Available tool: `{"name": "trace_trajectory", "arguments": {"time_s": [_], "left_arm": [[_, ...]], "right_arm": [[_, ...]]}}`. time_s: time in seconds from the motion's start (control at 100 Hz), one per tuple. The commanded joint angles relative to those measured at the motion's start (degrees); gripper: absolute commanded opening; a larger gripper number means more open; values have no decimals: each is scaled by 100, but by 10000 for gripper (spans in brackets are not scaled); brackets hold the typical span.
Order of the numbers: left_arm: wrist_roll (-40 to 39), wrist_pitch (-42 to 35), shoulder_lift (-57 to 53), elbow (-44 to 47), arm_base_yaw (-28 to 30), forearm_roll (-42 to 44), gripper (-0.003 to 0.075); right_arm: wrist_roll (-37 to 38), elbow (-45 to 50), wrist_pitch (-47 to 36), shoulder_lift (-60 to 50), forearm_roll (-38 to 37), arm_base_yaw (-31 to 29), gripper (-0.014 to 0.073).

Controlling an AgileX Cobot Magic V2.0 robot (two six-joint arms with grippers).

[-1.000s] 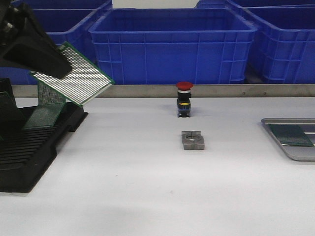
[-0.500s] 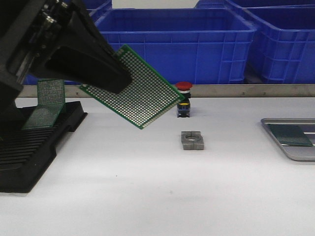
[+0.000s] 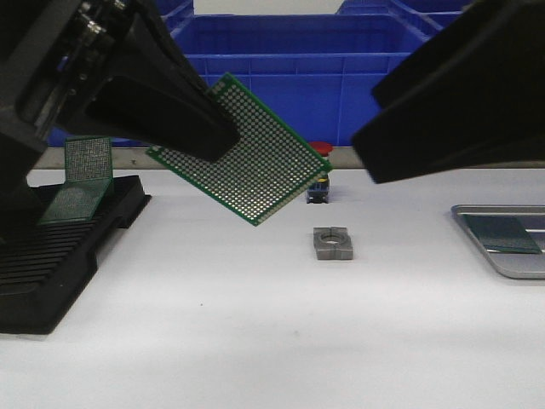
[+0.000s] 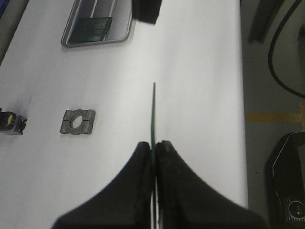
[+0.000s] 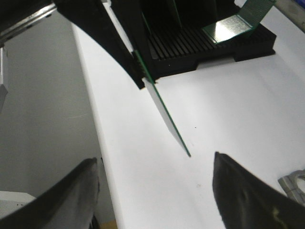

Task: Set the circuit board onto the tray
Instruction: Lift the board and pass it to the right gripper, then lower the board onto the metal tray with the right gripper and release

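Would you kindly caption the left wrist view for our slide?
Left gripper holds a green circuit board edge-on above the white table, tray ahead.

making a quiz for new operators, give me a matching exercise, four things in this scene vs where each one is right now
Things:
1. perforated circuit board
2. emergency stop button
3. metal tray
4. black slotted rack

Places:
A. on the table's right edge, a green board lying in it
B. clamped in the left gripper, above the table
C. on the table's left side
D. standing mid-table behind the grey clamp block

Pairs: 1-B, 2-D, 3-A, 4-C
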Motion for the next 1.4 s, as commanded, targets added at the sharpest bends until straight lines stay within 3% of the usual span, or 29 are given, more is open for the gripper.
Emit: {"name": "trace_trajectory", "arguments": {"time_s": [0.0, 0.35, 0.42, 0.57, 0.64, 0.83, 0.9, 1.03, 1.2, 1.39], "left_arm": [[-25, -157, -169, -162, -46, -240, -20], [-25, -157, -169, -162, -46, -240, -20], [-25, -157, -169, -162, -46, -240, -20], [-25, -157, -169, -162, -46, -240, -15], [-23, -157, -169, -162, -46, -240, 31], [-23, -312, -169, -162, -46, -324, 385], [-23, -415, -169, -162, -35, -303, 464], [-23, -893, -179, -162, -35, -290, 483], [-23, -1200, -179, -162, -35, -290, 482], [-23, -1200, -179, -162, -35, -336, 482]], "right_arm": [[-94, -430, -229, 336, 283, 280, 525], [-99, -1150, -373, 1625, 283, 752, 499], [-99, -1162, -387, 1709, 283, 777, 404], [-99, -1162, -363, 1725, 283, 777, 56], [-99, -1162, -363, 1725, 283, 777, -79], [-69, -1162, -368, 1725, 290, 765, -62], [51, -1162, -406, 1725, 290, 696, -62], [742, -1162, -406, 1725, 290, 164, -62], [1790, -1162, -412, 1725, 290, -1195, -62], [2133, -1162, -705, 1949, 338, -2578, -62]]}}
